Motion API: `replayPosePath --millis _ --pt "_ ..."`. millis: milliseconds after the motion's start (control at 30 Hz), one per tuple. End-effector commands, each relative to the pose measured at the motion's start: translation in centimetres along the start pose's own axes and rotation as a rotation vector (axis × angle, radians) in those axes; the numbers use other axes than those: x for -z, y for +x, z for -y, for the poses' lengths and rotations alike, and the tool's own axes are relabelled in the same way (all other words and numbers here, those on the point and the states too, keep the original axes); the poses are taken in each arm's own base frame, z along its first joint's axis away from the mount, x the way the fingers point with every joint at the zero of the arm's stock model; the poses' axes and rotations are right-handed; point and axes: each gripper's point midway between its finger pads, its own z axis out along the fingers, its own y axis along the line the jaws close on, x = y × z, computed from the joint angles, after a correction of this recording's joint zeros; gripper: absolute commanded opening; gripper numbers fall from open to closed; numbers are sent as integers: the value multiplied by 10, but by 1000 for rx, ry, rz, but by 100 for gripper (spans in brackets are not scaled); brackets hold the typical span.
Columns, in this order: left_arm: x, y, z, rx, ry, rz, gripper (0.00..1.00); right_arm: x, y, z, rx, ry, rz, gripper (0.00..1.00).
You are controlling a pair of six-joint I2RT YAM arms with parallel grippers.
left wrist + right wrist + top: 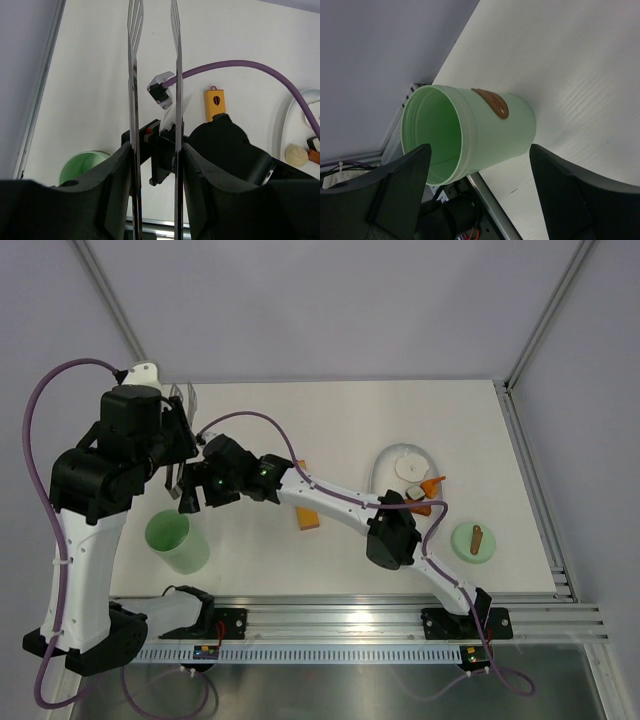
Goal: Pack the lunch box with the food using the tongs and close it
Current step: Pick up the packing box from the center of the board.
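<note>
The left pincer (156, 160) is partly closed on the tongs (134, 75), with both thin arms clamped and their tips pointing toward the far edge of the tabletop (330, 425). The open box (178, 542) stands upright near the front-left corner. The right pincer (479, 150) gapes wide, its fingers in the air near the box, gripping nothing. Further right lie an orange block (308, 512), the plate (380, 465) bearing the food (411, 468), and the lid (475, 544).
</note>
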Motion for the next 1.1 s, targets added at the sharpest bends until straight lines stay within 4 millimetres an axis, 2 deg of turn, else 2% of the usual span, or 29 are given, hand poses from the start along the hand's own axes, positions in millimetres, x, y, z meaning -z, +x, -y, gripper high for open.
replayPosePath --millis 0,100,233,333,567,600,700,733,800,933,1067 --pt "3 -7 -5 20 -19 47 45 -5 14 -14 31 -22 -36 87" --pt "1 -5 -6 19 -22 42 45 -12 27 -17 45 -22 -58 83" --pt "0 -3 -5 18 -19 39 45 -16 34 -16 62 0 -64 80" --pt "0 -2 -5 18 -15 39 45 -19 36 -13 64 11 -65 72" --pt "2 -2 -6 20 -16 42 45 -15 31 -16 68 13 -46 42" --pt "2 -2 -6 19 -15 40 45 -14 29 -18 71 17 -35 33" --pt "1 -1 -5 17 -14 40 45 -7 24 -15 75 41 -17 17" --pt "1 -1 -5 16 -13 38 45 -2 21 -16 79 46 -9 8" --pt "1 -2 -4 20 -8 44 45 3 15 -13 84 75 13 0" --pt "-1 -3 -1 19 3 45 45 28 2 -12 117 125 58 0" --pt "-1 -6 1 22 11 52 45 54 -12 2 149 226 125 0"
